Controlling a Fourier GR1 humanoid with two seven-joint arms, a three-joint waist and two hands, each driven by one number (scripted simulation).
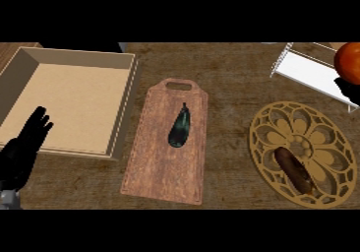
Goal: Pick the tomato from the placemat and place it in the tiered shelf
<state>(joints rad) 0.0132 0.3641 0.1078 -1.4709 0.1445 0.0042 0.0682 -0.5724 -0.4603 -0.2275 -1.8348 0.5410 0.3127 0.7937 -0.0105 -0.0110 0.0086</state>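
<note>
Tomato in right hand

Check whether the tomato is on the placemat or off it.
Off: the right hand holds the tomato up by the tiered shelf, away from the placemat.

Right hand holding tomato (orange-red), beside white tiered shelf

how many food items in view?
3. A dark eggplant on the cutting board, a brown oblong food on the placemat, and the tomato held by the right hand at the tiered shelf. More could hide on the shelf's cut-off part.
</note>
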